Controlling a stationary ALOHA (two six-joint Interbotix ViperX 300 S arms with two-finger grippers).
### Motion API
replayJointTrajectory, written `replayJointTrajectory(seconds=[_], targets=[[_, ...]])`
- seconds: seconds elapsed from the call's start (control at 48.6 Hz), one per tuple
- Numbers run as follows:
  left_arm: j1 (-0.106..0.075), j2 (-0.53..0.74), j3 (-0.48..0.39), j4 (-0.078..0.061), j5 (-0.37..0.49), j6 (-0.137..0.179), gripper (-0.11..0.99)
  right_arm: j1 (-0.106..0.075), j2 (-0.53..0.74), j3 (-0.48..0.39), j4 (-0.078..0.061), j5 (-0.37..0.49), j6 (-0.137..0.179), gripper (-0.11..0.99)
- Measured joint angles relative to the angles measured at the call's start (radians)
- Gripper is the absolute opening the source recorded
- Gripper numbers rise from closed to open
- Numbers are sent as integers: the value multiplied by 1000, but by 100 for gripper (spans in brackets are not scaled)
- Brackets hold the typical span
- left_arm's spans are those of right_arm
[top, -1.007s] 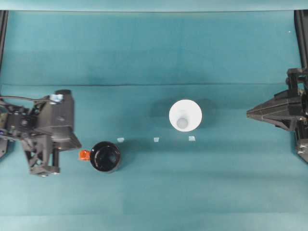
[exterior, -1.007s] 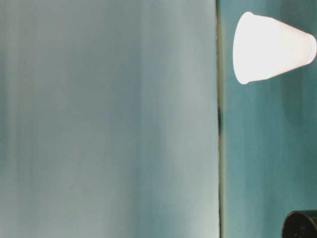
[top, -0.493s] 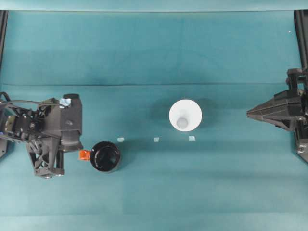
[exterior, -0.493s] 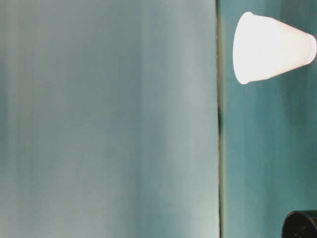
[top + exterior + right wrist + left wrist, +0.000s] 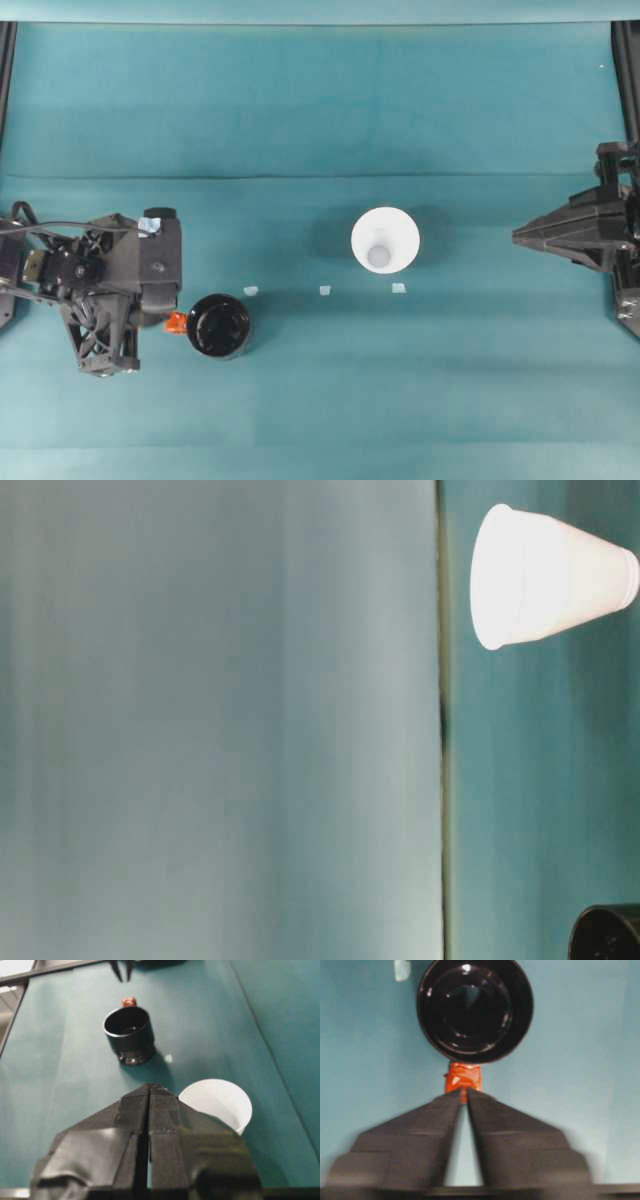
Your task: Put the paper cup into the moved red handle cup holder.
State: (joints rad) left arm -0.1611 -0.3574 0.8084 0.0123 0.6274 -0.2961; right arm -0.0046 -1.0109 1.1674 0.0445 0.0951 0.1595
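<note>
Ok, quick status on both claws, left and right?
Left claw: closed on the orange-red handle tab of the glossy black round cup holder.
Right claw: closed, empty, short of the white paper cup.

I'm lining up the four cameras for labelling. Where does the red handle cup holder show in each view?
Overhead: red handle cup holder lower left, beside the left tool.
Table-level: a black sliver at the picture's lower right corner.
Left wrist: top centre, orange tab at the tool's tips.
Right wrist: upper left.
Shared landmark: the paper cup, seen overhead, table-level and right wrist.
</note>
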Motion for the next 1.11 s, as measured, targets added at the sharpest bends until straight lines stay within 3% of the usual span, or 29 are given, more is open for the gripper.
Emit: replayJointTrajectory(seconds=[0.123, 0.206, 0.473, 0.761, 1.11], targets=[[0, 14, 9, 0, 2, -18, 84, 0, 0, 0, 0, -2, 0, -11], [-2, 37, 14, 2, 2, -11, 98, 0, 2, 0, 0, -2, 0, -11], [-2, 124, 8, 0, -15, -3, 98, 0, 0, 0, 0, -2, 0, -11], [-2, 212, 14, 2, -114, -2, 98, -2, 0, 2, 0, -2, 2, -11], [-2, 252, 14, 3, -126, -2, 98, -2, 0, 2, 0, -2, 6, -11]])
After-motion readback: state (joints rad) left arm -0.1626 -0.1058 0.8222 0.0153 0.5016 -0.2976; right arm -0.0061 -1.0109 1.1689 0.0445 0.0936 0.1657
